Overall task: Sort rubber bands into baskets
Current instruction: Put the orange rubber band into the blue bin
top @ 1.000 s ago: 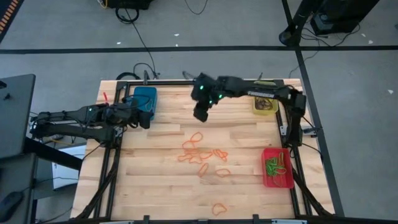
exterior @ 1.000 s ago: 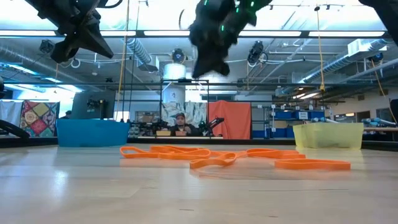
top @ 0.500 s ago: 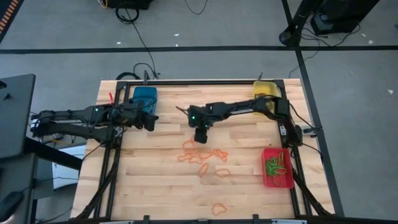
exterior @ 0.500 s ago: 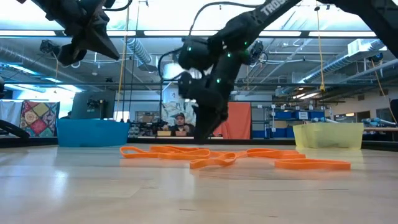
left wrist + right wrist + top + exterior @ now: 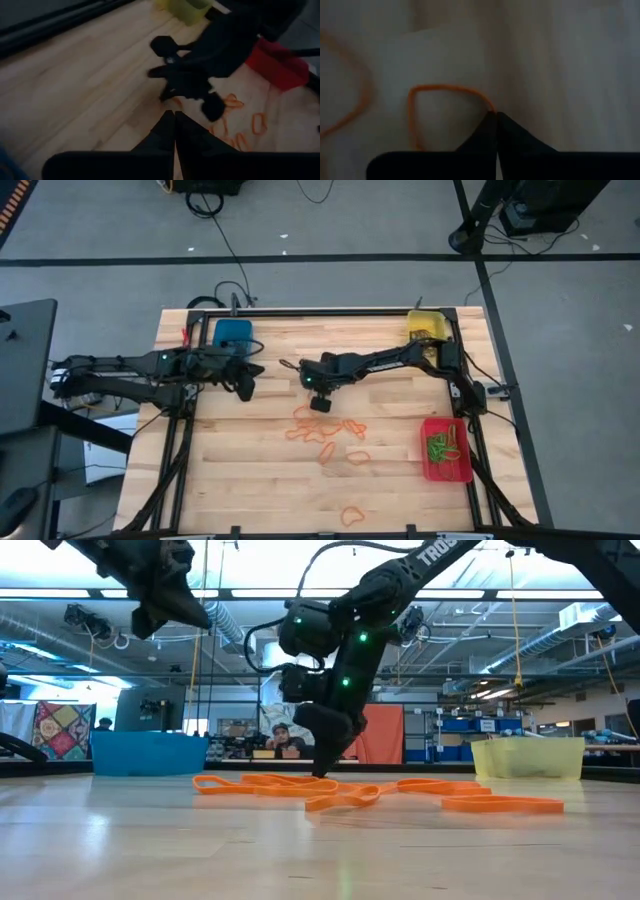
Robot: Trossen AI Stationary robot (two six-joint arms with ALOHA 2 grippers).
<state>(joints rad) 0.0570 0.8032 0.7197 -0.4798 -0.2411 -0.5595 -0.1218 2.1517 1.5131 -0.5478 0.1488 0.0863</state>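
The right gripper (image 5: 320, 404) has come down from above the far side of the table to the far edge of the orange pile, and its fingers (image 5: 492, 131), which stood apart on the way down, are now pinched together. Its own wrist view shows the tips closed right at the curve of one orange rubber band (image 5: 449, 91), so I would say they have nipped that loop, though nothing has been lifted to prove it. The low view adds that the tips touch the table at the far side of the orange bands (image 5: 330, 790); the high view only shows the gripper at the top of the scatter.

The left gripper (image 5: 246, 388) has swung out from over the blue basket (image 5: 232, 333) toward the middle and hangs above bare wood, fingers (image 5: 172, 131) closed on nothing; its wrist view looks across at the right arm and the bands beyond it.

If the pinch holds, the next step is a lift and a carry to a basket. Only the high view lays out the choices: the red basket (image 5: 446, 448) at the right edge already holds green bands (image 5: 440, 446), the yellow basket (image 5: 424, 330) sits at the far right corner, partly hidden by the arm, and one stray orange band (image 5: 351, 515) lies alone near the front edge. The rest remain loose on the table (image 5: 240, 470).

A person (image 5: 286, 741) sits in the room behind.
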